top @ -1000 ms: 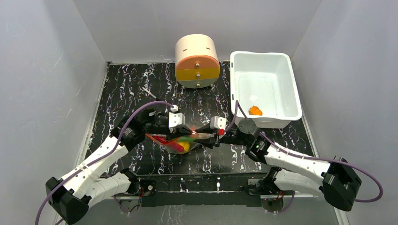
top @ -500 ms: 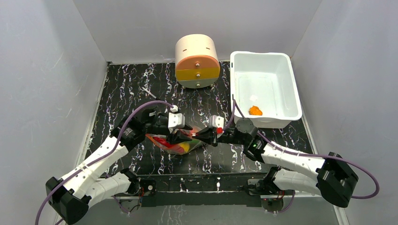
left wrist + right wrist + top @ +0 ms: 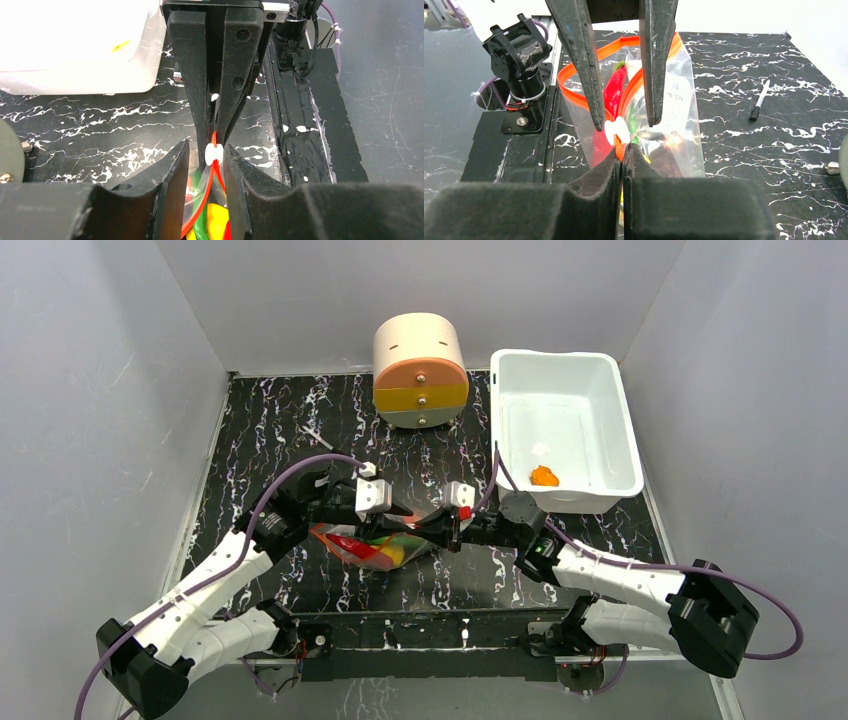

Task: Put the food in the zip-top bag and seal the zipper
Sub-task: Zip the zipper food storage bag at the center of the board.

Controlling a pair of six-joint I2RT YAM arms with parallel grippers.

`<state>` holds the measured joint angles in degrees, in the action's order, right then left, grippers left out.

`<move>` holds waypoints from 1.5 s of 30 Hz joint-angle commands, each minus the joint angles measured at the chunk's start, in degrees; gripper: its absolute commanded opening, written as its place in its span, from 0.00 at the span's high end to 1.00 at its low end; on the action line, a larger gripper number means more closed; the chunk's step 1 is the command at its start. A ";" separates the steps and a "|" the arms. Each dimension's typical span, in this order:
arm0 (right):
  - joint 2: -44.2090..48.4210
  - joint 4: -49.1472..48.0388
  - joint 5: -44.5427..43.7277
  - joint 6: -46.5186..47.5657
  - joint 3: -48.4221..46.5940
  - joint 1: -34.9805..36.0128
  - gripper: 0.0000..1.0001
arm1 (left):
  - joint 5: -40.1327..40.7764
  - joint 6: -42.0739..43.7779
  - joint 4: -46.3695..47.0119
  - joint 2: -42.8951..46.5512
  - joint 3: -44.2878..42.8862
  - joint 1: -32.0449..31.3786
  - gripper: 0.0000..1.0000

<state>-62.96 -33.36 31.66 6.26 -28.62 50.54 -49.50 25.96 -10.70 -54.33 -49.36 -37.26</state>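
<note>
Straddling the slider (image 3: 214, 152), L gripper (image 3: 626, 125) had its fingers (image 3: 579, 60) apart, not yet biting; R gripper (image 3: 622, 155) was pinched tight on the zipper (image 3: 574, 95). Mid-table lay the bag (image 3: 372, 545) w/ most food (image 3: 614, 92) inside. Risks: slider could slip a loose grip; orange piece (image 3: 545, 476) in tub (image 3: 628, 440), at 2 o'clock, could get sealed out.
</note>
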 commanded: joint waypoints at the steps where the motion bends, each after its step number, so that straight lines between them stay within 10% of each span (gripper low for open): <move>1: -0.51 -5.40 -0.51 -1.47 -2.55 0.21 1.00 | -1.34 2.55 0.32 0.73 0.32 -0.19 0.70; 20: -0.74 -3.58 -0.71 -3.09 -2.78 0.26 1.00 | 0.82 1.90 4.95 2.50 3.57 -0.19 0.76; 25: -1.14 -3.76 -0.56 -3.31 -2.55 0.23 1.00 | 2.34 2.49 4.26 3.55 3.95 -0.19 1.00; 45: 6.20 -7.38 -4.51 -4.10 3.77 -0.19 1.00 | 10.43 7.41 -7.62 8.84 3.07 -0.19 1.00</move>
<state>-60.51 -37.60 28.75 1.58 -25.54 51.00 -42.15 31.00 -13.78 -47.03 -44.66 -37.87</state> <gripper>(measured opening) 0.008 0.054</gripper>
